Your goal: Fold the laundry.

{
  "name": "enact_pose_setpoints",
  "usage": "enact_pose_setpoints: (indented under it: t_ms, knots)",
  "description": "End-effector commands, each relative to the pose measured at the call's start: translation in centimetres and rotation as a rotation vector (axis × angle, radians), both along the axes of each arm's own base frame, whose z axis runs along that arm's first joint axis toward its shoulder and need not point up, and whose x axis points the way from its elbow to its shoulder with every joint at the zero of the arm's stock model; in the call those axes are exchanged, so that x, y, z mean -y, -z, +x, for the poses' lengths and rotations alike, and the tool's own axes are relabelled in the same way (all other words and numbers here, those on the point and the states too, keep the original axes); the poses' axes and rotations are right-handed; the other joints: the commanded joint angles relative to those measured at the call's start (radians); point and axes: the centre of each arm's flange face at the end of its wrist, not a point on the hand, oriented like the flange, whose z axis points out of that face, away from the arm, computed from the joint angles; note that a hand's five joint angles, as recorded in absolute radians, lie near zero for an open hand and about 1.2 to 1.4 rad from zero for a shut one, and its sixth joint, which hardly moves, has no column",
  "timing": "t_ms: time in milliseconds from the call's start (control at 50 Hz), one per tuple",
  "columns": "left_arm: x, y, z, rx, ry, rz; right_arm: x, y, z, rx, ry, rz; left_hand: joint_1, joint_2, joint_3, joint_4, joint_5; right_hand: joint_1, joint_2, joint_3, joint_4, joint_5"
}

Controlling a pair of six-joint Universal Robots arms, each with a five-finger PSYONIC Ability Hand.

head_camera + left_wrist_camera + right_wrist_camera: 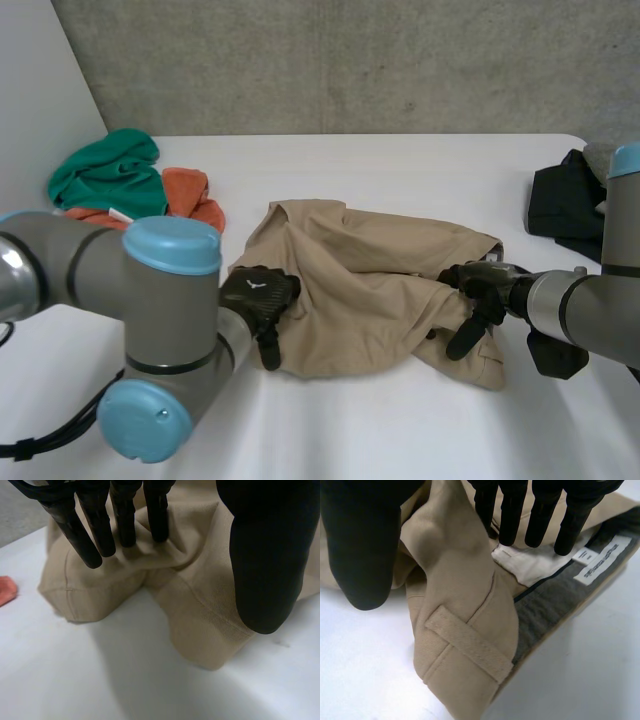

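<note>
Crumpled tan trousers (370, 290) lie in the middle of the white table (400, 170). My left hand (258, 295) rests at their left edge, open, its fingers (125, 520) straight over a bunched hem of the tan cloth (200, 605) and the thumb held apart. My right hand (480, 290) is at the right end, on the waistband, also open. There its fingers (540, 515) point down at the white inner lining, and a ridge of tan cloth (460, 610) with a belt loop (470, 645) stands between fingers and thumb. A label (602, 560) shows on the grey waistband lining.
A green cloth (108, 170) and an orange cloth (190, 195) lie heaped at the back left by the wall. A dark garment (565, 200) sits at the back right edge. White table spreads in front of the trousers.
</note>
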Motion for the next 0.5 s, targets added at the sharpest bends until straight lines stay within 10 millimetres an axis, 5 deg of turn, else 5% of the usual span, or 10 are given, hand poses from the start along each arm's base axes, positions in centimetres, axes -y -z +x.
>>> enact_pose_setpoints:
  t_ms: [20, 80, 100, 220, 320, 400, 500]
  knots:
    - [0.6, 2.3, -1.5, 0.046, 0.004, 0.012, 0.1, 0.4, 0.2, 0.024, 0.007, -0.018, 0.275, 0.274, 0.274, 0.275, 0.282, 0.515, 0.506, 0.525, 0.525, 0.54]
    - [1.4, 2.7, -1.5, 0.072, -0.029, -0.004, 0.4, 0.2, 0.3, 0.029, 0.005, -0.045, 0.721, 0.72, 0.72, 0.721, 0.728, 0.983, 0.974, 0.993, 0.993, 1.008]
    - [2.1, 2.5, -1.4, 0.085, -0.066, -0.025, 0.5, -0.1, 0.3, 0.031, -0.004, -0.066, 1.06, 1.059, 1.058, 1.06, 1.067, 1.031, 1.023, 1.041, 1.042, 1.056]
    - [3.7, -3.1, -0.1, 0.033, -0.188, -0.14, 0.3, -4.0, 0.6, -0.044, -0.116, -0.259, 1.063, 1.062, 1.062, 1.063, 1.07, 1.032, 1.023, 1.042, 1.042, 1.057]
    - [2.9, -13.3, 2.0, -0.131, -0.169, -0.327, -1.2, -9.2, 0.7, -0.236, -0.294, -0.565, 1.063, 1.062, 1.062, 1.063, 1.07, 1.032, 1.023, 1.042, 1.042, 1.057]
    - [1.7, -18.8, 3.6, -0.186, -0.134, -0.466, -2.5, -11.6, 1.3, -0.37, -0.398, -0.736, 1.063, 1.062, 1.062, 1.063, 1.07, 1.032, 1.023, 1.042, 1.042, 1.057]
    - [2.1, -19.6, 4.6, -0.087, -0.109, -0.497, -2.7, -12.8, 1.8, -0.449, -0.444, -0.813, 1.063, 1.062, 1.062, 1.063, 1.07, 1.032, 1.023, 1.042, 1.042, 1.057]
